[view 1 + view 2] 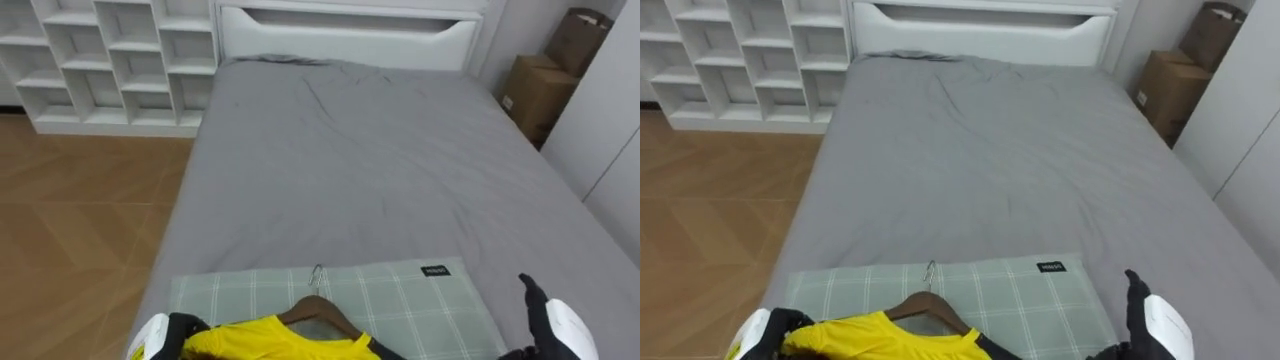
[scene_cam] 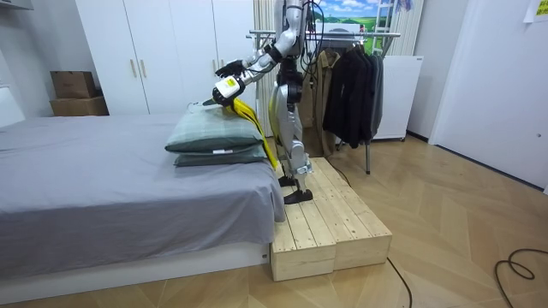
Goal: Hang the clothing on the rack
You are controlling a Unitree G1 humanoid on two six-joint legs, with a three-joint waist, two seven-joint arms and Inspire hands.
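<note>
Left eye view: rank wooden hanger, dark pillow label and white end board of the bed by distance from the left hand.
From the left hand, gripping the yellow garment:
1. Wooden hanger, just to its right, in the garment's neck.
2. Dark label, farther right, at the pillow's far edge.
3. White end board, across the bed.

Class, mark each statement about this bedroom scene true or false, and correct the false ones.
1. The yellow garment is on a wooden hanger. True.
2. The left hand grips the yellow garment. True.
3. The pillow on the bed is plain white. False: it is green and checked.
4. The robot stands on the bare floor. False: it stands on a wooden platform at the bed's end.
5. Dark clothes hang on the rack behind the robot. True.
</note>
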